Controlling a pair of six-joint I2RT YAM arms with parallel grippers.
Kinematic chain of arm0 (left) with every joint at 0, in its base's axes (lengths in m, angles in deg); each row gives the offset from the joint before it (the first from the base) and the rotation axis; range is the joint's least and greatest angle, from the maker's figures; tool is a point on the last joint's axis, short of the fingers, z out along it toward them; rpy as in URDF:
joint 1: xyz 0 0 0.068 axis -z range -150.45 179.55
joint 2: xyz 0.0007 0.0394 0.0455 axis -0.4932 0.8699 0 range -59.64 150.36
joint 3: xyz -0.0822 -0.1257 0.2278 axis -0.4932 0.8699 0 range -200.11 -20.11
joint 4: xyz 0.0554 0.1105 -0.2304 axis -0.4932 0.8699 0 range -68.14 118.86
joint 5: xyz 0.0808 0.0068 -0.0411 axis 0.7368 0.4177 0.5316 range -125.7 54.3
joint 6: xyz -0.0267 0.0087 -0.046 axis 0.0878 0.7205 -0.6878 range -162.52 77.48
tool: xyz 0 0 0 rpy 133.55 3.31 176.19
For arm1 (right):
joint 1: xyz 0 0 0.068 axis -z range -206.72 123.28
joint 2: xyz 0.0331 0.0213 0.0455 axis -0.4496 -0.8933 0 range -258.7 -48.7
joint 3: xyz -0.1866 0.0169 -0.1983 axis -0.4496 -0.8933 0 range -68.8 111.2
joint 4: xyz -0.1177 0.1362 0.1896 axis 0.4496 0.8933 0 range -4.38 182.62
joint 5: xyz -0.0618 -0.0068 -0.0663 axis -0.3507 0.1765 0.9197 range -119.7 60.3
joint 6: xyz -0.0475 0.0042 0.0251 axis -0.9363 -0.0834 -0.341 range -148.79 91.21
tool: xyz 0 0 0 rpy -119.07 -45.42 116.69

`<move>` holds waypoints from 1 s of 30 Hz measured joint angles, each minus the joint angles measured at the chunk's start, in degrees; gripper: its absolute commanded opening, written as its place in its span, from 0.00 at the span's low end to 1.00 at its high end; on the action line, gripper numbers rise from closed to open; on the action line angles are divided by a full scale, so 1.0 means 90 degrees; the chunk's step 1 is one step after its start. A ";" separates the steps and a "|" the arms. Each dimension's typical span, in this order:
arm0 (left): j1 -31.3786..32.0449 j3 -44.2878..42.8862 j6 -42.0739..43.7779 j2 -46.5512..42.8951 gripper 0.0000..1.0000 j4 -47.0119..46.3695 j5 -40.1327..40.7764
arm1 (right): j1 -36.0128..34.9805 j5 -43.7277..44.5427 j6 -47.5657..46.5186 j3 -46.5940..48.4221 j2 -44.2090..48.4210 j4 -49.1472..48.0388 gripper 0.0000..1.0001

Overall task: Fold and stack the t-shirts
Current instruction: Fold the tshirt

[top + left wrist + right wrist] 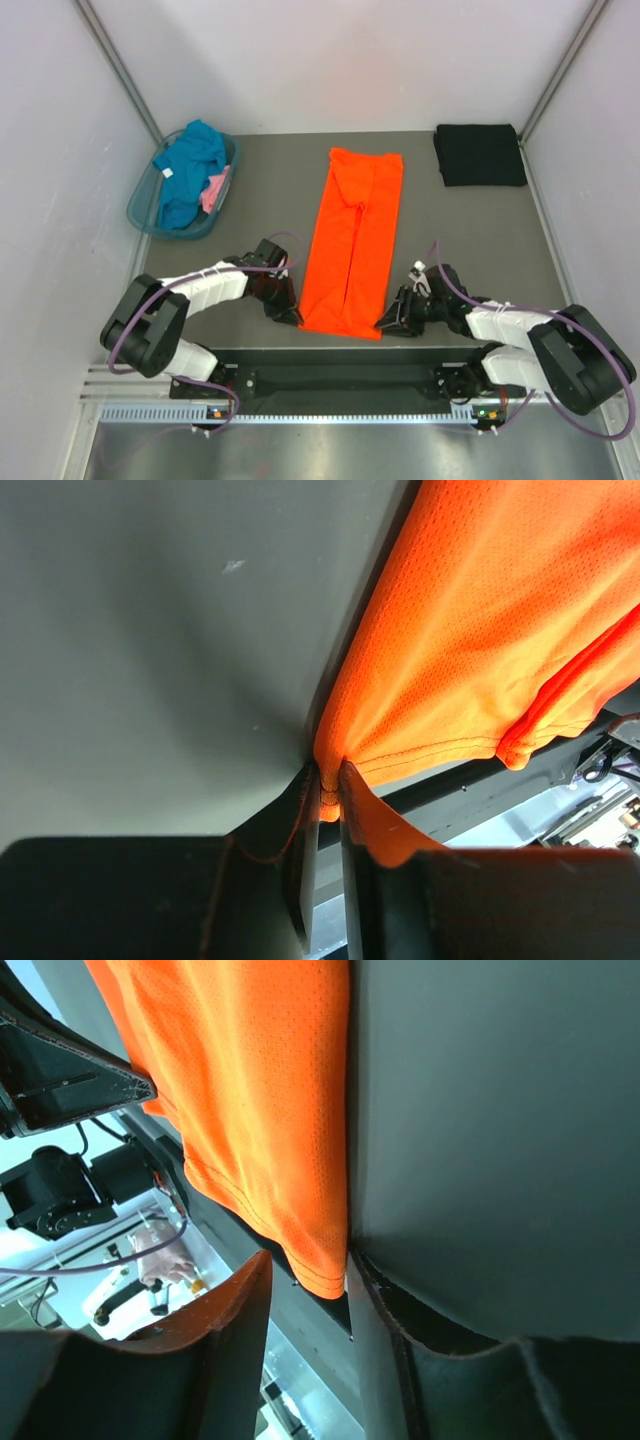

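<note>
Where the orange t-shirt's (352,245) near left corner lies, its hem is pinched between the closed fingers of the left end effector (328,780). The right end effector (308,1265) is kept partly open, the near right corner lying in its gap. Both arms are bent low, reaching inward. The t-shirt is laid as a long strip on the surface (270,190), running from near edge to far.

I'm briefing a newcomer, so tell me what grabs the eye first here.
The orange tee, a long bright strip down the middle of the table. The left gripper pinches its near left corner; the right gripper stands open around the near right one. Next, a folded black tee at the far right and a basket with a teal tee and a pink tee at the far left.
</note>
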 measured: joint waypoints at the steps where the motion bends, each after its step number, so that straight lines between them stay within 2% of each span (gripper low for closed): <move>1: 0.0000 0.0012 0.0007 0.0000 0.15 -0.0019 -0.0017 | 0.0000 0.0000 0.0019 -0.0015 0.0000 -0.0007 0.32; 5: 0.0000 0.0073 0.0005 -0.0002 0.06 -0.0100 -0.0100 | 0.0000 0.0036 0.0075 -0.0121 0.0005 -0.0056 0.18; 8: 0.0000 0.0158 -0.0017 -0.0036 0.00 -0.0202 -0.0219 | -0.0002 0.0087 0.0117 -0.0240 0.0002 -0.0126 0.01; 12: 0.0032 0.0308 -0.0109 -0.0204 0.00 -0.0311 -0.0250 | -0.0012 0.0155 0.0192 -0.0357 0.0221 -0.0114 0.00; 19: 0.0265 0.0457 -0.0440 -0.0721 0.00 -0.0255 -0.0228 | 0.0012 0.0478 -0.0027 -0.0318 0.1231 0.0848 0.00; 25: 0.0384 0.0469 -0.0612 -0.0879 0.00 -0.0267 -0.0211 | 0.0092 0.0512 -0.0087 -0.0323 0.1358 0.1054 0.00; 26: 0.0423 0.0469 -0.0627 -0.0862 0.02 -0.0270 -0.0206 | 0.0092 0.0503 -0.0090 -0.0323 0.1338 0.1059 0.03; 27: 0.0471 0.0469 -0.0631 -0.0818 0.07 -0.0284 -0.0204 | 0.0092 0.0491 -0.0100 -0.0323 0.1314 0.1066 0.09; 28: 0.0508 0.0469 -0.0629 -0.0777 0.17 -0.0284 -0.0197 | 0.0092 0.0493 -0.0136 -0.0321 0.1277 0.1100 0.24; 29: 0.0532 0.0469 -0.0614 -0.0729 0.36 -0.0274 -0.0175 | 0.0092 0.0495 -0.0172 -0.0316 0.1234 0.1168 0.27; 30: 0.0549 0.0469 -0.0576 -0.0695 0.40 -0.0243 -0.0131 | 0.0112 0.0391 -0.0226 -0.0267 0.1209 0.1224 0.31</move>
